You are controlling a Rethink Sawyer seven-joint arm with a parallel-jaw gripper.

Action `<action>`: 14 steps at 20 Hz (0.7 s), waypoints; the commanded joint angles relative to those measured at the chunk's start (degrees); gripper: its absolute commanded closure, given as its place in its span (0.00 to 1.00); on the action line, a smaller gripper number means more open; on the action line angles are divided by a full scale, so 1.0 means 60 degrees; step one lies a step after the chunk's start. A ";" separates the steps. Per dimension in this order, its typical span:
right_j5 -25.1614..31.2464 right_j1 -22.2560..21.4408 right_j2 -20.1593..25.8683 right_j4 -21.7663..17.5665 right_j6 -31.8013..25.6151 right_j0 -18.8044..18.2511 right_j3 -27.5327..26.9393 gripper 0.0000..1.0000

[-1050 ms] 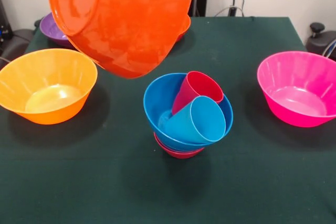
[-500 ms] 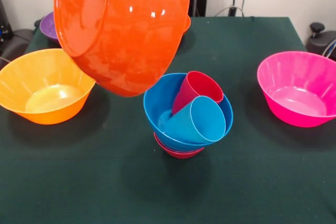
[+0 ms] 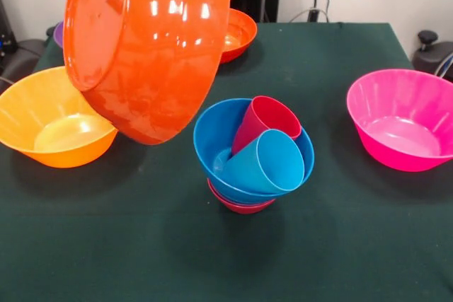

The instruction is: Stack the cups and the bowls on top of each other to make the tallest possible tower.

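The big orange bowl [image 3: 145, 47] hangs in the air at the upper left of the frame, tipped so its flat bottom faces left. Since the earlier pictures it has slid to the left and turned more on its side. Now it covers more of the yellow-orange bowl [image 3: 49, 125] at the left edge, and it hides nearly all of the purple bowl [image 3: 57, 34] behind it. Because it moved away, a second orange bowl [image 3: 237, 33] shows at the top middle, sitting on the green table [image 3: 340, 231].

The tool can hardly be seen, since the hanging bowl is in front of most of it, but it is pinching the bowl.

The tower [image 3: 251, 157] is in the middle of the frame and has not moved. A small red bowl [image 3: 241, 206] is at the bottom. A blue bowl [image 3: 212, 139] sits on top of it, tipped toward the camera. Two cups lie inside the blue bowl, leaning on their sides: the red cup [image 3: 265, 119] behind and the light blue cup [image 3: 269, 162] in front, touching each other.

The pink bowl [image 3: 403, 118] sits at the right edge, well apart from the tower, same as before.

No words or labels can be read on anything
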 commanded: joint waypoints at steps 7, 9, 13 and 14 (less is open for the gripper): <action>-0.0182 0.1192 0.1211 0.2287 -0.2488 -0.0054 -0.0988 1.00; -0.0205 0.1364 0.1281 0.2761 -0.2852 -0.0035 -0.1184 1.00; -0.0301 0.1743 0.1484 0.3759 -0.3766 0.0013 -0.1718 1.00; -0.0317 0.1813 0.1504 0.3918 -0.3894 0.0019 -0.1803 1.00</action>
